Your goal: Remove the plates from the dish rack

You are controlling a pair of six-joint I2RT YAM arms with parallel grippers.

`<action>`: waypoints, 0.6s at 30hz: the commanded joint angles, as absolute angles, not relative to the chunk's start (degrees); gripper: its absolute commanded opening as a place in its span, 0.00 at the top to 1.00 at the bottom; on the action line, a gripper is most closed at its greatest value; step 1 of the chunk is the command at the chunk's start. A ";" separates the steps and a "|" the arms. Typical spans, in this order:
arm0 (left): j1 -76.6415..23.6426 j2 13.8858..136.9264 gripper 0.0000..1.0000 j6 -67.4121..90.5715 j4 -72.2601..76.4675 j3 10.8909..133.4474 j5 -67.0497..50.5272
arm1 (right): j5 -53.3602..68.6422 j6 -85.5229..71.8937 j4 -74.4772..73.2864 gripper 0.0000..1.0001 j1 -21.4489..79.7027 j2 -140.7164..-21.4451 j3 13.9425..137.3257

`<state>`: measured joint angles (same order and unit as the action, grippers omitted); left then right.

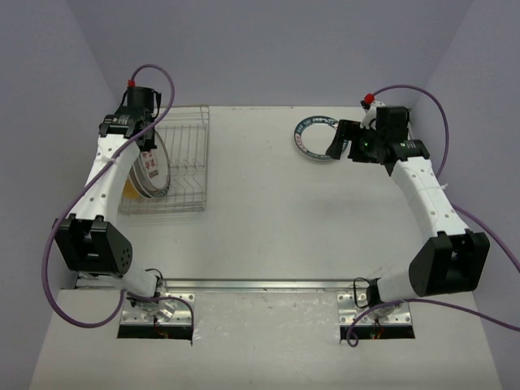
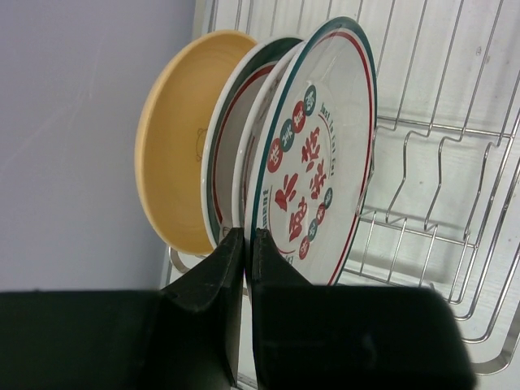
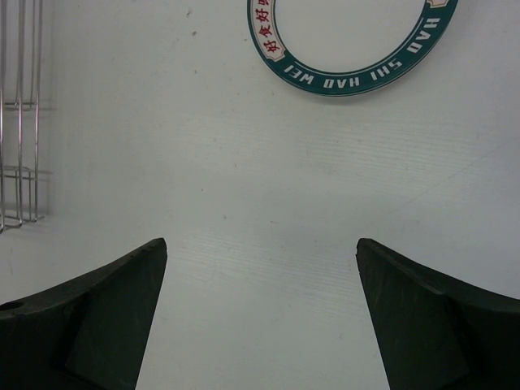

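The dish rack (image 1: 188, 154) stands at the left of the table (image 1: 268, 227) with plates (image 1: 153, 166) upright in its left end; one flat plate (image 1: 309, 136) lies far right. By appearance they are rigid, glazed-slick and breakable, so grip the rim only. The left gripper (image 2: 247, 244) is closed to a slit at the red-marked plate (image 2: 313, 162) upper rim, hold unconfirmed; the right gripper (image 3: 262, 244) is wide open and empty.

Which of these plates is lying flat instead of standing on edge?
The teal-rimmed plate with a plain white centre, flat on the table; the other plates stand on edge in the dish rack.
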<state>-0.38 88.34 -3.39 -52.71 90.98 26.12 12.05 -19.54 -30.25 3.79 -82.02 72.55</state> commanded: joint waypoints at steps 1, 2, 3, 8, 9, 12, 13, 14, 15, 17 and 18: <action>-0.14 83.77 1.00 -4.76 -49.08 96.75 27.04 | 13.25 -20.09 -29.23 0.01 3.64 -79.83 74.02; -0.19 83.45 1.00 -5.48 -48.95 97.73 27.05 | 13.67 -20.14 -28.91 0.01 3.62 -79.43 73.81; -0.23 83.01 1.00 -6.25 -48.77 98.94 27.01 | 14.11 -20.18 -28.54 0.01 3.66 -79.02 73.59; -0.78 79.87 1.00 -10.98 -47.72 103.90 25.15 | 18.68 -21.05 -26.04 0.01 3.68 -77.40 72.64; -0.79 78.63 1.00 -11.53 -47.77 104.48 23.12 | 20.06 -21.39 -25.47 0.01 3.69 -77.18 72.47; -0.79 75.59 1.00 -12.65 -48.47 104.64 15.46 | 26.13 -22.38 -21.64 0.01 3.79 -76.16 70.77; -0.79 74.41 1.00 -12.59 -49.13 104.19 7.05 | 29.22 -23.16 -19.35 0.01 3.92 -75.50 69.79; -0.79 73.22 1.00 -12.24 -49.67 103.60 2.94 | 31.11 -23.93 -17.16 0.01 4.05 -74.91 69.11; -0.79 72.25 1.00 -11.80 -50.01 103.07 -0.16 | 32.68 -24.64 -15.26 0.01 4.28 -74.44 68.74; -0.79 71.49 1.00 -10.37 -50.95 102.51 -10.45 | 36.69 -26.07 -12.12 0.02 6.08 -74.02 68.48; -0.79 71.18 1.00 -9.52 -51.65 102.26 -16.11 | 38.82 -26.83 -10.49 0.03 7.20 -73.84 68.30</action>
